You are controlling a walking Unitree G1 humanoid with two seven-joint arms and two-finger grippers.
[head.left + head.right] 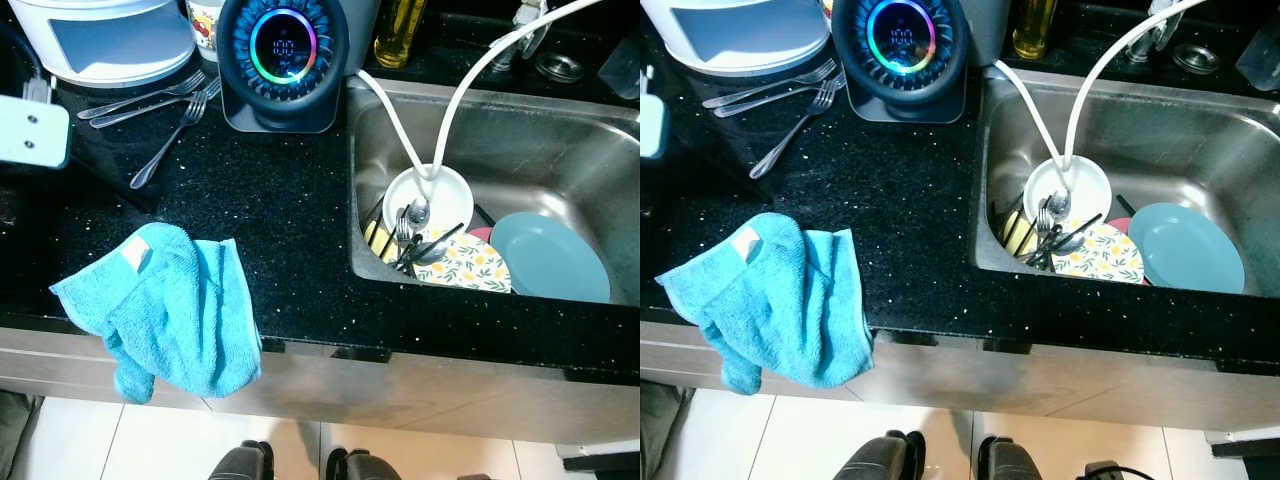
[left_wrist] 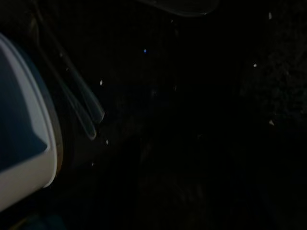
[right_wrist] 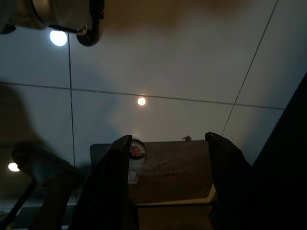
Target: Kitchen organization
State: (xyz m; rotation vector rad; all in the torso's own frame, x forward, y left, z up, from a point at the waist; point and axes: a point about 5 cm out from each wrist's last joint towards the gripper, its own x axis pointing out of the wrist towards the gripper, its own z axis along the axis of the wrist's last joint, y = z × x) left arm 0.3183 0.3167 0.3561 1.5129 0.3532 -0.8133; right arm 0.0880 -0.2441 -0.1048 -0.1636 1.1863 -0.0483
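Before me runs a black speckled counter (image 1: 260,190) with a steel sink (image 1: 560,150) set into its right part. In the sink's near left corner dishes are stacked: a white bowl (image 1: 445,195) with a spoon (image 1: 417,212) and forks in it, a lemon-patterned plate (image 1: 468,265) beneath, black chopsticks lying across, and a pale blue plate (image 1: 550,258) just right of them. Two white hoses (image 1: 480,70) arch down from the far rim into the bowl. On the counter's near edge, toward the left, a teal towel (image 1: 170,310) lies crumpled, one part drooping over the front edge. At the far edge stands a round black appliance (image 1: 283,60) with a glowing ring display, touching the sink's left rim corner; left of it three forks (image 1: 165,115) lie loose, tines toward the appliance, and beyond them sits a white cooker (image 1: 105,38). A bottle of yellow oil (image 1: 400,35) stands at the far edge behind the sink. Below the counter's front runs a steel band, then pale floor tiles (image 1: 180,440), with my two feet at the bottom. My left wrist view is very dark: the white cooker's edge (image 2: 29,158) and faint fork handles (image 2: 81,110) on the counter; I cannot tell how my left fingers stand. My right gripper (image 3: 170,184) hangs low with its fingers (image 3: 115,191) spread apart, empty, pointing at glossy tiles (image 3: 182,72) with lamp reflections and a brown box (image 3: 168,172).
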